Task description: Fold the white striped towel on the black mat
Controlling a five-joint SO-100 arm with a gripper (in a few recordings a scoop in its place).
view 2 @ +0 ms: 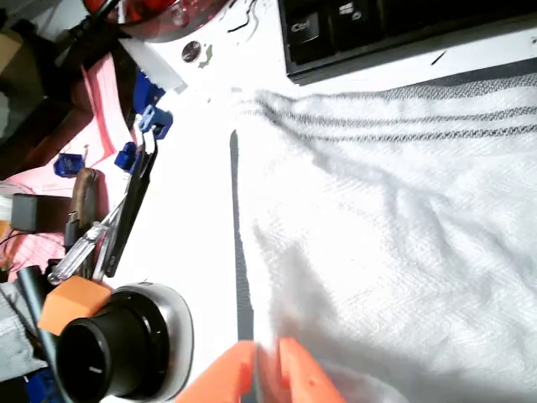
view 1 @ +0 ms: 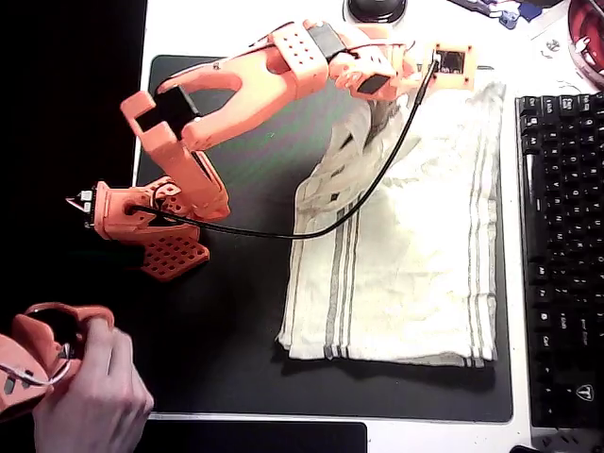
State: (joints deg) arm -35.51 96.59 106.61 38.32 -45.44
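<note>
The white striped towel (view 1: 415, 236) lies spread on the black mat (view 1: 236, 330), its grey stripes running down the left and right sides. Its top left corner is bunched and drawn up towards my orange gripper (view 1: 379, 94), which hangs over that corner at the mat's far edge. In the wrist view the towel (view 2: 403, 235) fills the right half, and a thin strip of the mat (view 2: 243, 277) shows along its edge. The gripper (view 2: 258, 378) is at the bottom with its fingers (view 2: 302, 374) closed together above the towel's edge.
A black keyboard (view 1: 562, 255) runs along the mat's right side. The arm's black cable (view 1: 368, 189) hangs across the towel's left part. A round black and silver device (view 2: 126, 344) and small tools (view 2: 84, 252) lie on the white table beyond the mat's far edge.
</note>
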